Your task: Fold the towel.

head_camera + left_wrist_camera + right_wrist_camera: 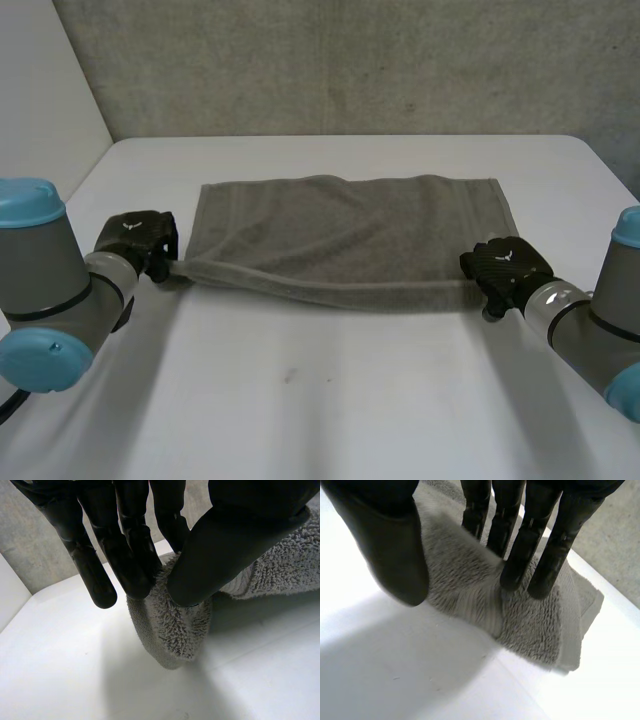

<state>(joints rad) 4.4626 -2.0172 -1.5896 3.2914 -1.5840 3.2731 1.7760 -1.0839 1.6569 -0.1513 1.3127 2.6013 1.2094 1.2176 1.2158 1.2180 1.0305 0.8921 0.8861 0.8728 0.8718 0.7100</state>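
Head view gives me the grey towel (350,230) spread flat across the middle of the white desk (330,400), with my left hand (140,238) at its near left corner and my right hand (505,265) at its near right corner. From the left wrist camera I see that hand's thumb (240,550) and fingers (130,555) pinched on the corner, a fat tuft of pile hanging out below them, raised just off the desk. On the right the hold is less sure: the straight fingers (520,545) rest their tips on top of the towel near its corner, while the thumb (390,545) stands apart at the near edge, so I read that hand as wide and merely pressing. My worry is an uneven lift. If I raise both arms now, the left corner would likely come up while the right slips out from under the fingertips, dragging the towel askew and skewing the fold. The right corner also looks layered, so a late pinch may catch one layer and leave the other behind.
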